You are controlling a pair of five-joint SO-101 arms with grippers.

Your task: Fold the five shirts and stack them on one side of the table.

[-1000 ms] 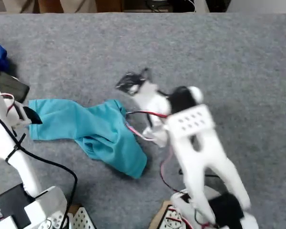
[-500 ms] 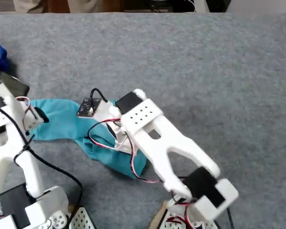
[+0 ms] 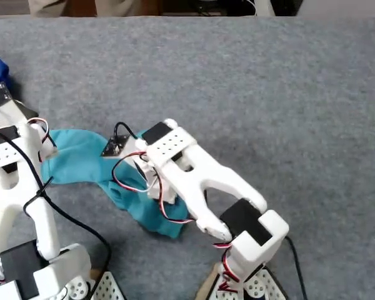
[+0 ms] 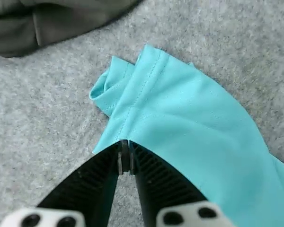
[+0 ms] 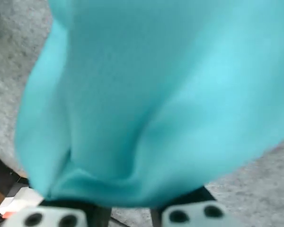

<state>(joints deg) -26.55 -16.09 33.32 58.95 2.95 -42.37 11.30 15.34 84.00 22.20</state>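
Clenched just above the hem of the shirt (image 4: 189,123) with the left gripper (image 4: 125,158). Swung the right arm (image 3: 200,178) in over the crumpled middle, from just aside a second ago. Lying unfolded at the front left of the table (image 3: 287,94); probably setting up to spread.

The turquoise shirt (image 4: 189,127) is made of smooth, fine-knit cloth with a matt finish, and a stitched seam is run along its hem. The bench (image 3: 287,94) under the shirt is covered with grey, felt-like fabric, rough and fuzzy. At the shirt's hem, the fingers (image 4: 156,189) of the left tool (image 4: 125,158) are moulded in black matt plastic with ribbed inner faces. A dark garment (image 4: 47,23) near the shirt is of matt cloth. The right arm (image 3: 200,181) over the shirt is shelled in smooth white plastic.
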